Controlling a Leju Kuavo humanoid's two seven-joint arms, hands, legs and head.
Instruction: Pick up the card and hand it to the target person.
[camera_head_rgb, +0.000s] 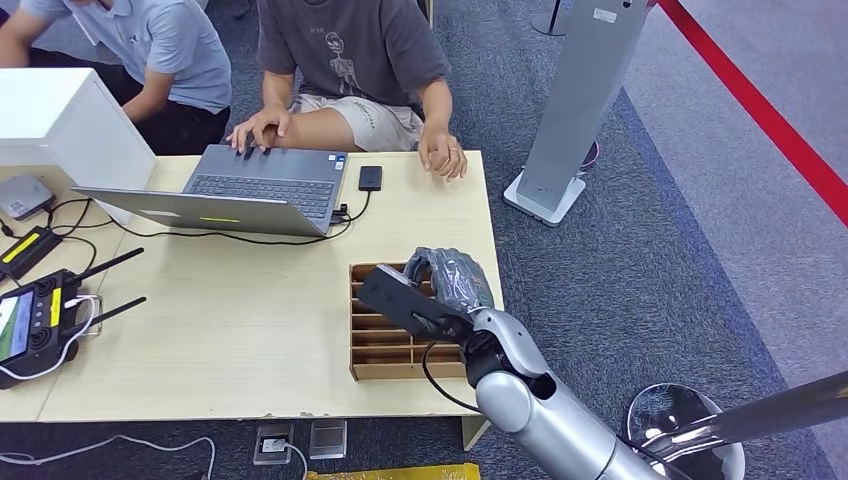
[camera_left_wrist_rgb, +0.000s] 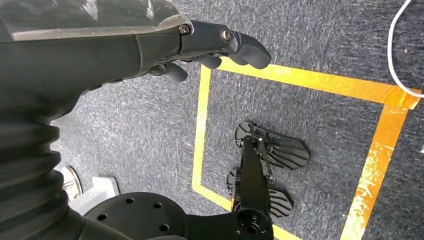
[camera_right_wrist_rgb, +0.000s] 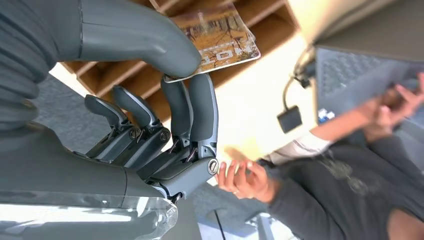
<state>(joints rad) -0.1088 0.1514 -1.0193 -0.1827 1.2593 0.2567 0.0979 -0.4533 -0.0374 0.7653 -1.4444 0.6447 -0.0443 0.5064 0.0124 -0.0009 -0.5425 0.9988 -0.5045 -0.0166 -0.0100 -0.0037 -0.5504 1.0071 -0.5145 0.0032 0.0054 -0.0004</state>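
In the right wrist view a card (camera_right_wrist_rgb: 220, 37) printed in orange and brown is pinched between the thumb and fingers of my right hand (camera_right_wrist_rgb: 165, 100). It sits just above the slots of a wooden card rack (camera_right_wrist_rgb: 145, 75). The head view shows my right hand (camera_head_rgb: 455, 280) over the far right corner of the rack (camera_head_rgb: 385, 345), hiding the card. A person in a dark grey T-shirt (camera_head_rgb: 350, 50) sits across the table, one hand (camera_head_rgb: 442, 155) resting on its far edge. My left hand (camera_left_wrist_rgb: 200, 45) hangs over the floor, fingers stretched out and holding nothing.
An open laptop (camera_head_rgb: 250, 190) and a small black box cabled to it lie on the wooden table (camera_head_rgb: 220, 320). A remote controller (camera_head_rgb: 35, 320) sits at the left edge. A second person in a blue shirt (camera_head_rgb: 150, 50) is at the far left. A grey stand (camera_head_rgb: 575, 110) rises right of the table.
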